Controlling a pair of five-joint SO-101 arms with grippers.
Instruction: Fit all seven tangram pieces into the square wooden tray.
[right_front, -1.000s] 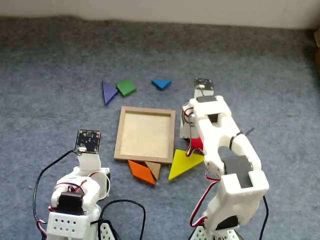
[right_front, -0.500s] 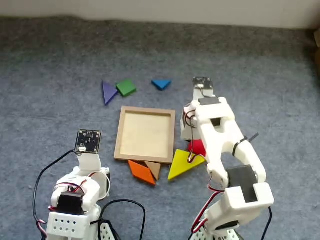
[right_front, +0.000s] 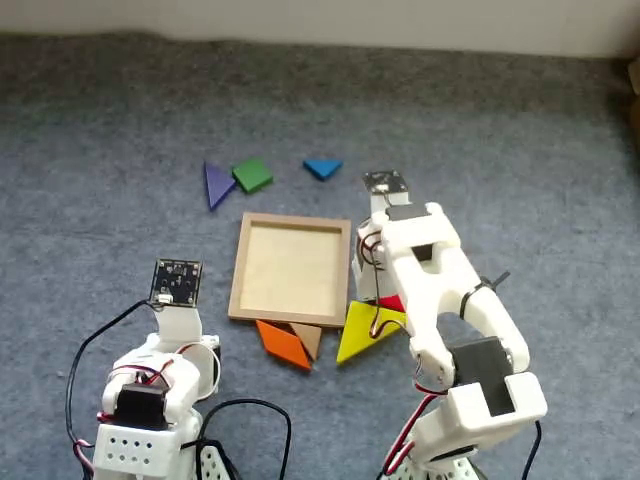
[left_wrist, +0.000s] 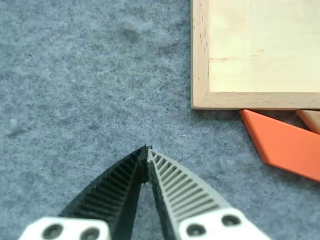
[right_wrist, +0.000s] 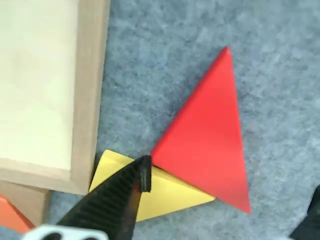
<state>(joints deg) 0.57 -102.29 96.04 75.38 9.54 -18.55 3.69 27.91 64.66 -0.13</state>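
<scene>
The square wooden tray lies on the grey carpeted surface with every piece outside it. Beyond its far rim are the purple triangle, green square and blue triangle. Just beside its near rim are the orange parallelogram and tan piece, with the yellow triangle off its near right corner and the red triangle by its right rim, touching the yellow one. The right jaws stand spread wide over the red triangle beside the tray, one finger tipped where red meets yellow. The left jaws are pressed together on nothing above the surface just off the tray's near left corner.
</scene>
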